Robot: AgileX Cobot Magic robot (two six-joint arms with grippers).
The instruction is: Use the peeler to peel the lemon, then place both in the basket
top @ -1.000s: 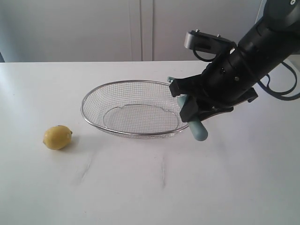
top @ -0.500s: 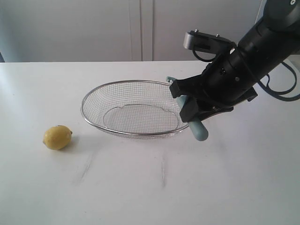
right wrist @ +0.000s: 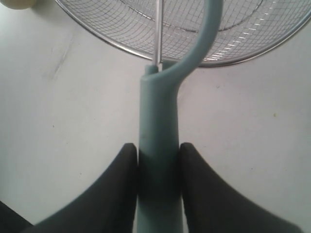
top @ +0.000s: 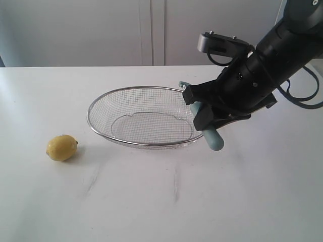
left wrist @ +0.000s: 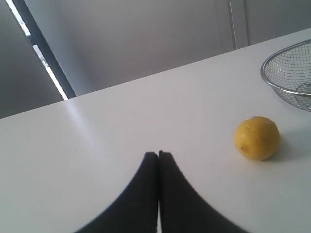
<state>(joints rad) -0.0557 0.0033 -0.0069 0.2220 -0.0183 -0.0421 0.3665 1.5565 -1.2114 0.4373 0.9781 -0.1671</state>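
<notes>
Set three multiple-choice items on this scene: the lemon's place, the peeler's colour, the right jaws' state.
1. The lemon lies: A on the table, apart from the basket; B inside the basket; C in mid-air.
2. The peeler handle is: A red; B black; C pale teal.
3. The right jaws are: A open, empty; B shut on the peeler; C out of view.
Answers: A, it rests on the table beside the basket; C, teal shows between the jaws; B, both jaws press the handle.
</notes>
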